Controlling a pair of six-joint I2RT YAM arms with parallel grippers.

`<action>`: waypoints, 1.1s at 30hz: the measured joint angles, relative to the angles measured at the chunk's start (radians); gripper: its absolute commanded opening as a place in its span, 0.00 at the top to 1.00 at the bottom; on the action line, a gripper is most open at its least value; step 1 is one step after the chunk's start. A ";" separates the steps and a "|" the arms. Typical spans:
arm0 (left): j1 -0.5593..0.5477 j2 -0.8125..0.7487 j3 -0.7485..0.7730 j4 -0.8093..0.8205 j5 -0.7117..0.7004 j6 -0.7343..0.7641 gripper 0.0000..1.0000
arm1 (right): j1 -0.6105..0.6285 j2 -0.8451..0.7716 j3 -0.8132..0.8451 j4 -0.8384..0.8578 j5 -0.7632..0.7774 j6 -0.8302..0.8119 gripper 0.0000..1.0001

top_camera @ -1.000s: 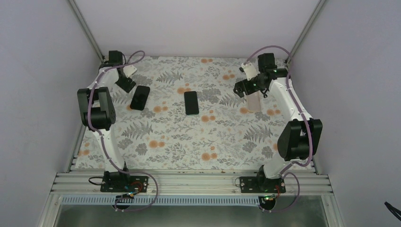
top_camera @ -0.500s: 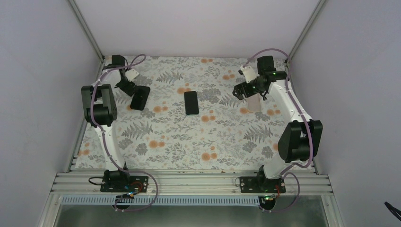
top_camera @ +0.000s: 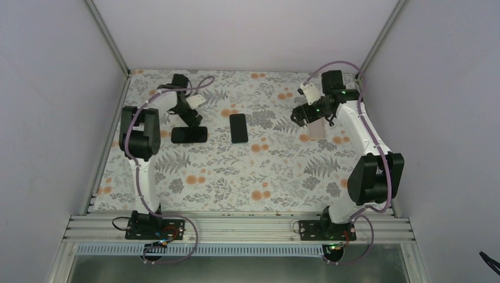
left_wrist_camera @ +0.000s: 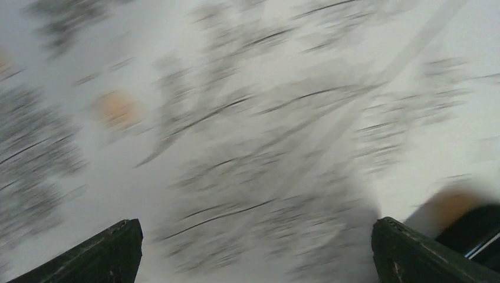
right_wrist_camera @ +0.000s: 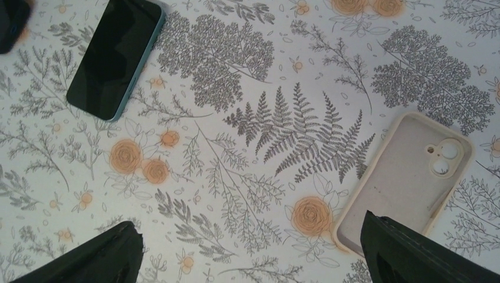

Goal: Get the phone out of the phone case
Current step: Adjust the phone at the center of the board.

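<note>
A dark phone with a teal edge [top_camera: 239, 128] lies face up at the table's middle; it also shows in the right wrist view [right_wrist_camera: 115, 56]. An empty beige phone case [top_camera: 316, 127] lies open side up at the right, under my right gripper [top_camera: 308, 115]. In the right wrist view the case [right_wrist_camera: 407, 177] sits by the right fingertip, and that gripper [right_wrist_camera: 253, 230] is open and empty above the cloth. A black phone-shaped item [top_camera: 189, 134] lies crosswise at the left. My left gripper [top_camera: 188, 117] hovers just behind it, open and empty [left_wrist_camera: 256, 230]; the left wrist view is motion-blurred.
The floral tablecloth [top_camera: 247, 171] covers the table. Purple-grey walls close in at the back and both sides. A dark corner of the black item shows at the lower right of the left wrist view [left_wrist_camera: 474, 227] and at the top left of the right wrist view [right_wrist_camera: 12, 23].
My left arm swung from the far left corner toward the middle. The black item shifted right and turned from lengthwise to crosswise. The right arm barely moved.
</note>
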 measured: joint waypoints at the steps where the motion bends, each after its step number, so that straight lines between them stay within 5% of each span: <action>1: -0.031 -0.007 -0.014 -0.006 0.013 -0.001 0.04 | 0.000 -0.003 0.000 -0.005 0.000 -0.003 0.05; 7: -0.127 -0.084 -0.136 -0.024 0.067 -0.002 0.03 | 0.000 -0.072 0.000 -0.063 0.002 -0.042 0.03; 14: -0.073 -0.234 -0.143 -0.088 0.047 -0.011 0.00 | 0.042 -0.091 0.000 -0.066 0.005 -0.050 0.01; 25: 0.193 -0.715 0.014 0.036 0.018 -0.026 0.00 | 0.379 0.203 0.071 0.113 0.003 0.058 0.00; 33: 0.465 -0.811 -0.116 0.082 0.077 -0.076 0.00 | 0.541 0.583 0.425 0.194 -0.027 0.117 0.00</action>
